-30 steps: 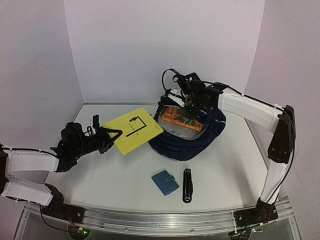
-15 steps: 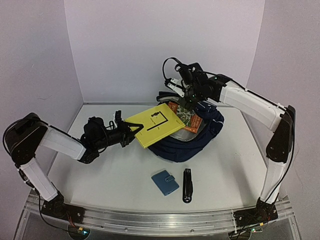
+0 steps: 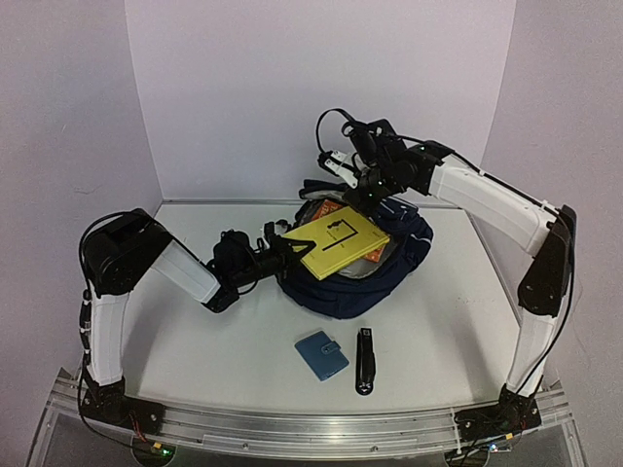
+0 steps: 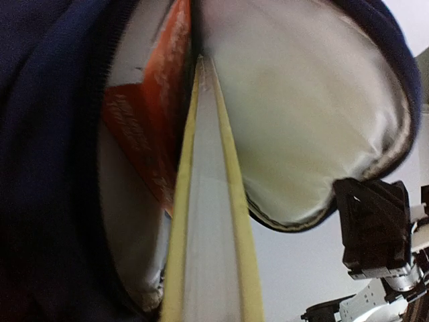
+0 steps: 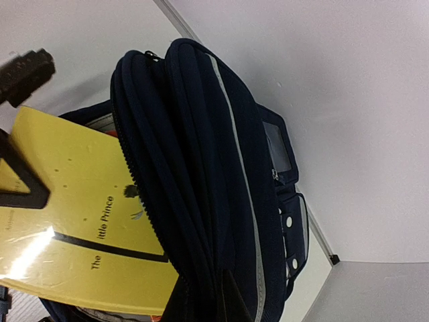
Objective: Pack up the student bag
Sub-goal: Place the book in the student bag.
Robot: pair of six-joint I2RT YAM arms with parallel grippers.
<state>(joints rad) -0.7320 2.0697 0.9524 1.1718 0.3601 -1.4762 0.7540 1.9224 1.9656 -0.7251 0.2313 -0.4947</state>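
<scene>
So the left gripper (image 3: pixel 282 248) is clamped on the yellow book (image 3: pixel 341 238) just left of the student bag (image 3: pixel 336 292). The book's long axis is aimed straight into the bag's mouth, over the orange book (image 3: pixel 326 209) inside. Meanwhile the right gripper (image 3: pixel 365 195) pinches the bag's far rim, propping it open.

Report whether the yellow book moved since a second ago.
Yes: the yellow book went right, from left of the blue wallet into the student bag.

The left gripper (image 3: pixel 290 249), clamped on the flat yellow paperback book (image 3: pixel 341 238), has swung from the table's 9 o'clock side to its centre, bringing the book over the orange-covered book (image 3: pixel 329 207) into the mouth of the dark navy striped fabric backpack (image 3: pixel 331 292), whose 12 o'clock rim the right gripper (image 3: pixel 368 192) now holds higher.
</scene>
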